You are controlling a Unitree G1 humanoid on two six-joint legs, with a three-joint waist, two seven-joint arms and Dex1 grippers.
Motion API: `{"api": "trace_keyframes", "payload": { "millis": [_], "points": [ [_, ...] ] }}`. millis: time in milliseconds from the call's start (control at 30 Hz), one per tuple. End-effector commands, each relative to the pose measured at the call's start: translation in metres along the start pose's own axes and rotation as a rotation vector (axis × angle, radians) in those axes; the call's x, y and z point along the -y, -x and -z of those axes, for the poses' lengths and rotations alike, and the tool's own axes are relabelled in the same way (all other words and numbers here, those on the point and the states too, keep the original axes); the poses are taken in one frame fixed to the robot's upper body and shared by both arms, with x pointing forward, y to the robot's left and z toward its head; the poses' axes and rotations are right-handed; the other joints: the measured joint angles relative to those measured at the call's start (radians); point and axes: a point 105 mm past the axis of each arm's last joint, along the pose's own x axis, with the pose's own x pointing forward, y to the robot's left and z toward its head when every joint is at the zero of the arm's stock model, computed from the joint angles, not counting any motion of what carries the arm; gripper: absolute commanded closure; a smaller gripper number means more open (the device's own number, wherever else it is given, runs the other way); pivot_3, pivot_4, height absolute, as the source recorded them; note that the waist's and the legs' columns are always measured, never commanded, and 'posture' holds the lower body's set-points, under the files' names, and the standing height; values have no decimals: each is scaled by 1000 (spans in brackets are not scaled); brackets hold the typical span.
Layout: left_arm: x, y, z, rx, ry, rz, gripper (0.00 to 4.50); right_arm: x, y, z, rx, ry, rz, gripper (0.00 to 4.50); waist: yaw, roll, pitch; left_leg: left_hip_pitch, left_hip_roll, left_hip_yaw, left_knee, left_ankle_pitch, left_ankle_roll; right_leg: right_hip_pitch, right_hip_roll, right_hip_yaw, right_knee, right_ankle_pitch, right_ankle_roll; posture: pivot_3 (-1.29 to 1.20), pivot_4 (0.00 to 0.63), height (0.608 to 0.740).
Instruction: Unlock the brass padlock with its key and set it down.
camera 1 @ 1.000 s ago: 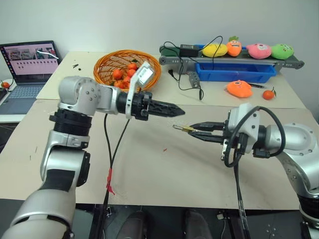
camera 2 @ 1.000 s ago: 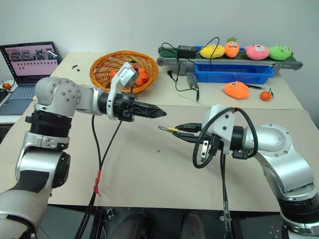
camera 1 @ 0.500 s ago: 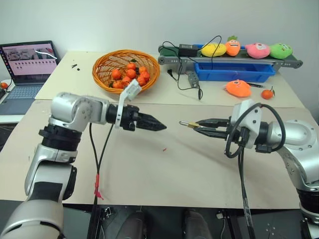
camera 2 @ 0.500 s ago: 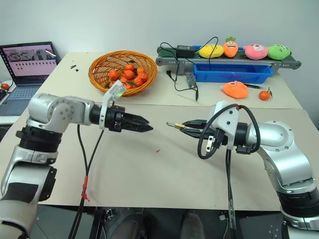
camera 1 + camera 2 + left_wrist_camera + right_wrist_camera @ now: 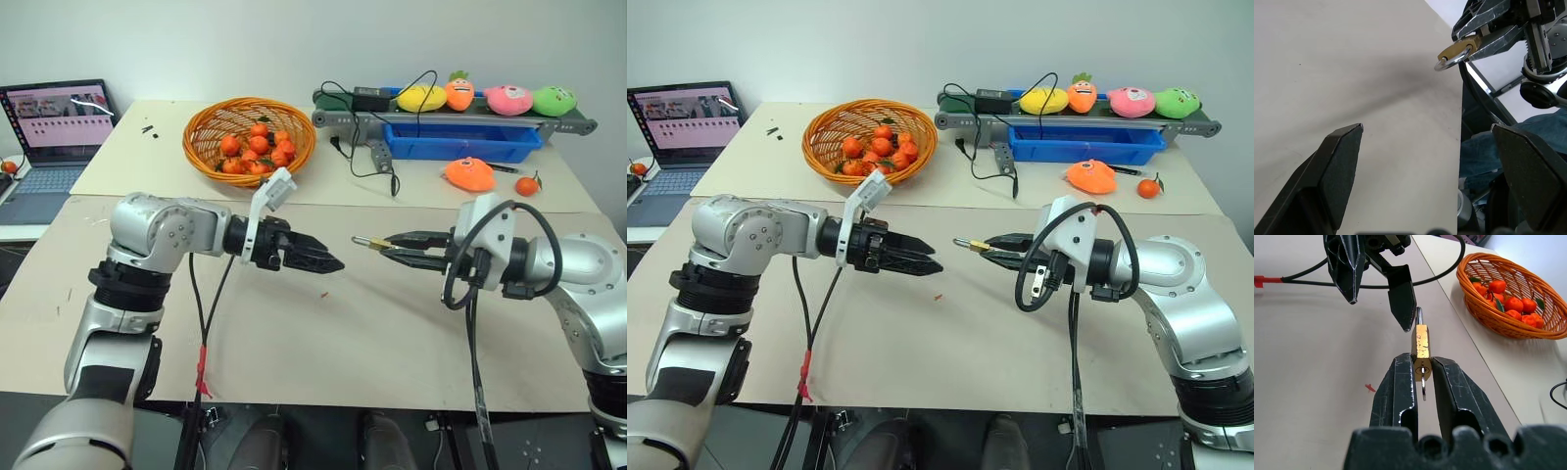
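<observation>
We see the brass padlock (image 5: pixel 1421 348), small and golden, held in the air above the table, its silver shackle (image 5: pixel 1450 58) pointing outward. The key (image 5: pixel 1423 384) sits in its keyhole, thin and silvery.

You are viewing a robotics lab bench: paper-covered table (image 5: pixel 323 343), laptop (image 5: pixel 54 137) at 10 o'clock, small conveyor (image 5: pixel 460 116) with plush toys (image 5: pixel 509 99) at 1 o'clock, loose cables (image 5: pixel 367 147).
</observation>
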Motion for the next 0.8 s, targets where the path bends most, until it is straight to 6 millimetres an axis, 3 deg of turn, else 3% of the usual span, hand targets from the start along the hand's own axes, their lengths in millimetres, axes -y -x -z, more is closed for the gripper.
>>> {"api": "trace_keyframes", "payload": {
  "millis": [33, 167, 200, 267, 600, 800],
  "points": [
    [10, 1, -8, 38, -17, 32, 20, 6, 4, -10, 26, 51, 29, 4291, 0, 0, 0, 0, 0, 0, 0, 0, 0, 0, 0, 0, 0, 0, 0, 0, 150, 740],
    [10, 0, -9, 49, -14, 21, 20, 6, 4, -10, 24, 53, 31, 4291, 0, 0, 0, 0, 0, 0, 0, 0, 0, 0, 0, 0, 0, 0, 0, 0, 150, 740],
    [9, 0, -9, 53, -10, 14, 271, 7, 4, -10, 23, 54, 31, 4291, 0, 0, 0, 0, 0, 0, 0, 0, 0, 0, 0, 0, 0, 0, 0, 0, 150, 740],
    [7, 0, -10, 66, 2, 11, 828, 7, 4, -9, 22, 55, 33, 4291, 0, 0, 0, 0, 0, 0, 0, 0, 0, 0, 0, 0, 0, 0, 0, 0, 150, 740],
    [25, 2, -27, 140, 94, 123, 4462, 8, 4, -8, 13, 65, 37, 4291, 0, 0, 0, 0, 0, 0, 0, 0, 0, 0, 0, 0, 0, 0, 0, 0, 150, 740],
    [32, -1, -18, 107, 93, 150, 4462, 11, 5, -9, 10, 72, 40, 4291, -2, 0, 0, 1, 0, 0, 0, 0, -1, 0, 0, 0, 0, 0, 0, 0, 150, 740]
  ]
}}
